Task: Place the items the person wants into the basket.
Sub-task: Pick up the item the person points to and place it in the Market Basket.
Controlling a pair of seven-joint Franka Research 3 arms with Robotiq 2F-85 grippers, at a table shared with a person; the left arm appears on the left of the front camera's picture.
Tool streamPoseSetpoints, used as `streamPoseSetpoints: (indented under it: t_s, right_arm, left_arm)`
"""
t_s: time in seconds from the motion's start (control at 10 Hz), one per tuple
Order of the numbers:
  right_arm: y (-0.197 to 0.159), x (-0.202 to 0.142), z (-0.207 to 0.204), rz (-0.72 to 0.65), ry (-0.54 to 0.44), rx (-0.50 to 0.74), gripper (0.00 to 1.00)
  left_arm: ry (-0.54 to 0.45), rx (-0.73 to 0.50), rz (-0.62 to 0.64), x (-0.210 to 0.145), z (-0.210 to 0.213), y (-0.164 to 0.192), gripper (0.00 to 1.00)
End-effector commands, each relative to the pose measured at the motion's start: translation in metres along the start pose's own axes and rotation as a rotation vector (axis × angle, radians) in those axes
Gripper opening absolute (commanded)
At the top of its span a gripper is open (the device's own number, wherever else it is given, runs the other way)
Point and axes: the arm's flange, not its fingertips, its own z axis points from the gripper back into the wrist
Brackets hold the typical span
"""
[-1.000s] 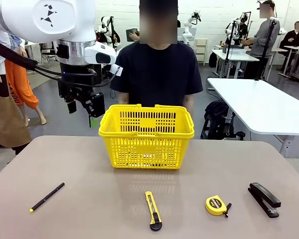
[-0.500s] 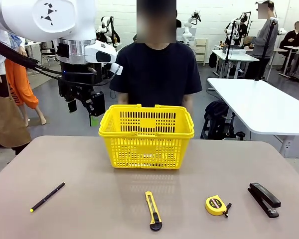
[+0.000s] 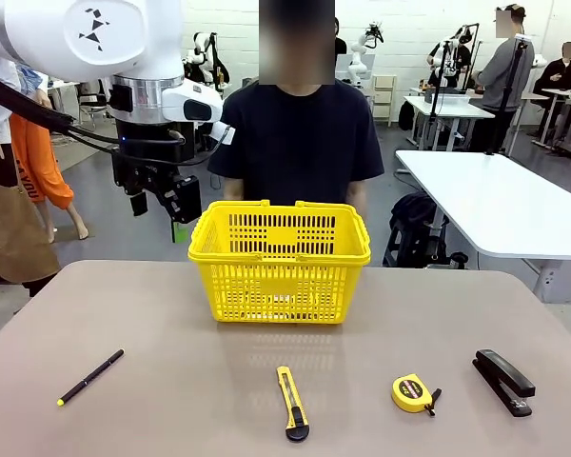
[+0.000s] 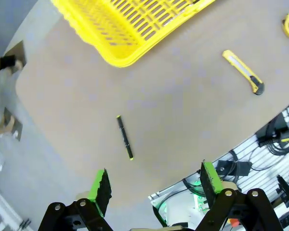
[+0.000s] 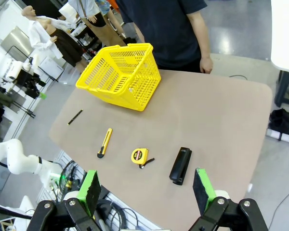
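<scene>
Knife (image 3: pixel 292 404), tape measure (image 3: pixel 411 392) lie near front edge, well apart from basket (image 3: pixel 279 262) mid-table. Left gripper (image 4: pixel 154 182) spread, empty, raised beside basket's left; right gripper (image 5: pixel 147 188) spread, empty, high above table. Likely next: wait for person (image 3: pixel 300 133) to choose, then straddle item across narrow width.

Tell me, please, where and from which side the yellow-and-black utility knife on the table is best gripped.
Probably across the narrow width of the yellow-and-black utility knife, at mid-body, coming straight down from above. It lies flat on the tan table, its long axis running roughly near to far, with bare tabletop along both long sides for the jaws.
</scene>
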Motion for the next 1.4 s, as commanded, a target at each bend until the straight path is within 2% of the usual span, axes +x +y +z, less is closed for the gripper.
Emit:
streamPoseSetpoints:
  t_s: [0.0,0.1,0.2,0.4,0.5,0.6,0.8,0.9,1.1,1.3]
  right_arm:
    - [0.001,0.001,0.001,0.012,-0.016,0.019,1.00]
    - [0.001,0.001,0.001,0.012,-0.016,0.019,1.00]
    - [0.001,0.001,0.001,0.012,-0.016,0.019,1.00]
    - [0.001,0.001,0.001,0.012,-0.016,0.019,1.00]
    - [0.001,0.001,0.001,0.012,-0.016,0.019,1.00]
    - [0.001,0.001,0.001,0.012,-0.016,0.019,1.00]
    - [0.001,0.001,0.001,0.012,-0.016,0.019,1.00]
    - [0.001,0.001,0.001,0.012,-0.016,0.019,1.00]
    - [0.001,0.001,0.001,0.012,-0.016,0.019,1.00]
    - [0.001,0.001,0.001,0.012,-0.016,0.019,1.00]
  left_arm:
    - [-0.116,-0.241,-0.144,-0.051,0.003,0.063,0.96]
    - [-0.132,-0.344,-0.246,-0.060,0.004,0.111,0.96]
    - [-0.177,-0.389,-0.336,-0.082,-0.004,0.139,0.96]
    - [-0.335,-0.407,-0.334,-0.124,-0.021,0.186,0.96]
    - [-0.437,-0.478,-0.313,-0.139,-0.021,0.219,0.96]
    - [-0.506,-0.533,-0.260,-0.160,-0.017,0.237,0.96]
    - [-0.680,-0.541,-0.213,-0.200,0.000,0.255,0.96]
    - [-0.729,-0.533,-0.210,-0.213,0.012,0.260,0.96]
    - [-0.758,-0.505,-0.159,-0.242,0.018,0.249,0.96]
    - [-0.790,-0.483,-0.135,-0.256,0.032,0.250,0.96]
